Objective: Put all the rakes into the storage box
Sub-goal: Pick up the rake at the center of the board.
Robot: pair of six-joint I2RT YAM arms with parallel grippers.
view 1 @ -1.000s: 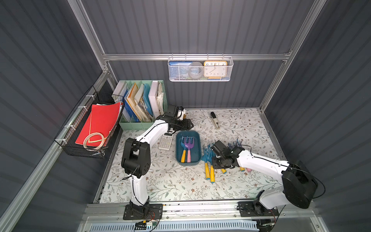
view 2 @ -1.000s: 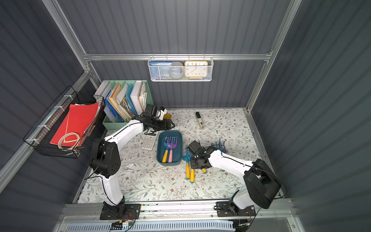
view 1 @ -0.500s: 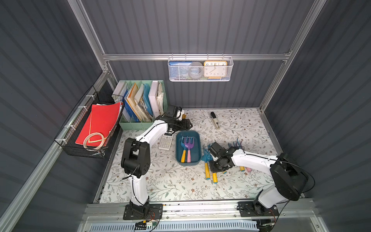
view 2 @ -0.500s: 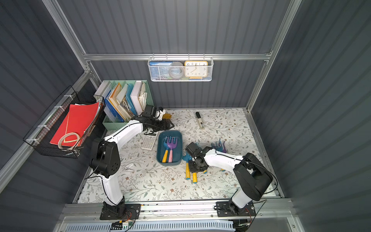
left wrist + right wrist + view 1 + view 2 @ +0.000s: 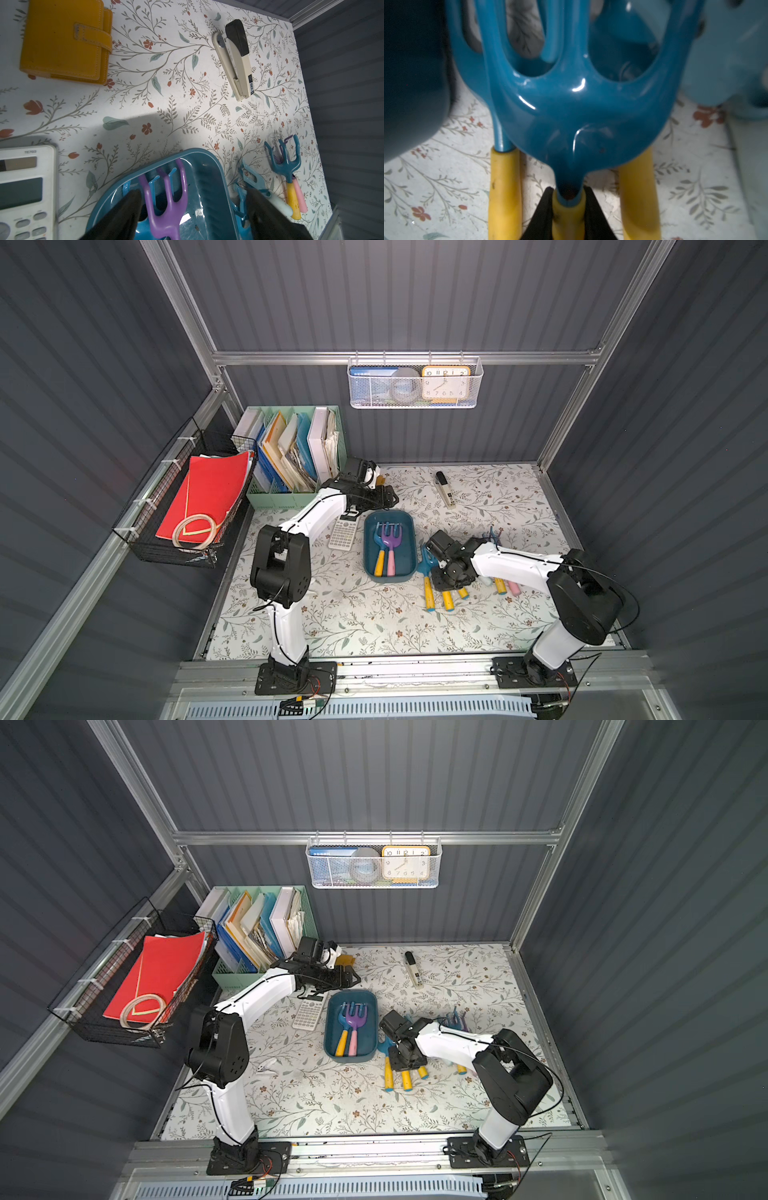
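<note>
Right claw (image 5: 568,194) is down in the rake pile at the front of the desk (image 5: 357,614), just right of the storage box (image 5: 414,547). Its fingers (image 5: 539,218) pinch the teal rake (image 5: 577,108) at the neck, where the yellow handle (image 5: 568,218) meets the head. No gap shows on either side, so I read it as gripped. Can't tell if it's off the desk yet.

Handling, my read:
- Moulded plastic: light, stiff, won't flex in the grip.
- Glossy head looks slippery. The matte handle is the better hold.
- The neck grip sits near the head, so the handle may droop if the pinch is weak.
- Neighbour rakes (image 5: 428,593) lie touching on both sides and the tines overlap. A straight lift is safer than a drag.

The box is roughly rake-length, so the rake probably has to go in lengthwise. A purple rake (image 5: 390,533) and a blue rake (image 5: 377,531) already lie in it, heads toward the back. Free room looks to be along the wall nearest the pile.

Left claw (image 5: 193,193) hangs above the far end of the box, jaws wide apart, holding nothing. It may crowd the drop.

Calculator (image 5: 343,533) lies left of the box. Further back are a stapler (image 5: 444,489) and a yellow wallet (image 5: 64,41). The mint-green file organiser (image 5: 291,456) stands in the back-left corner. The white mesh basket (image 5: 415,404) hangs on the rear wall.
</note>
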